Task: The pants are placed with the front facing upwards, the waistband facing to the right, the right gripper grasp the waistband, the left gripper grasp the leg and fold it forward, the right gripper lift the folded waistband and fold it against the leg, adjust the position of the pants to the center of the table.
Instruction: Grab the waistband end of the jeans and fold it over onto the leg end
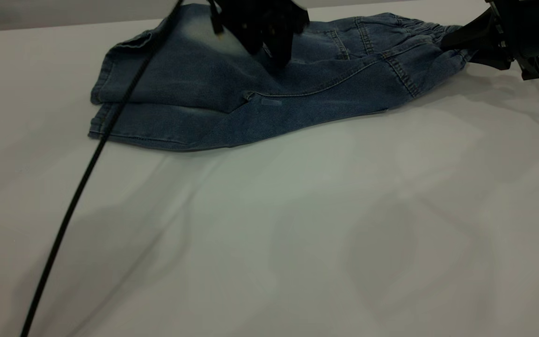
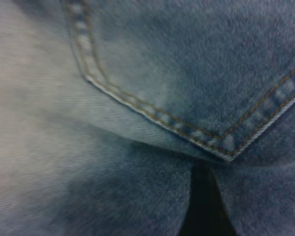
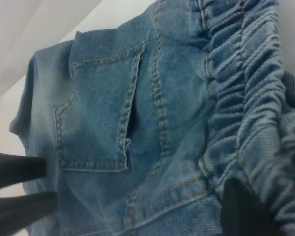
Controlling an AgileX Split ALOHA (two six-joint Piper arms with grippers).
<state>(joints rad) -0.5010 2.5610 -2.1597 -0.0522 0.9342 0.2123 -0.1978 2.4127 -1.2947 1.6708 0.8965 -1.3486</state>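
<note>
The blue denim pants lie folded lengthwise at the back of the white table, one leg stacked on the other, hems to the left. My right gripper is shut on the gathered waistband at the right end and holds it slightly off the table. In the right wrist view one of its fingers presses on the ruffled waistband. My left gripper stands over the middle of the pants, open, tips down at the cloth. One dark finger shows against a stitched pocket corner.
A black cable runs from the left arm across the pants' leg end down to the front left of the table. A wide stretch of bare table lies in front of the pants.
</note>
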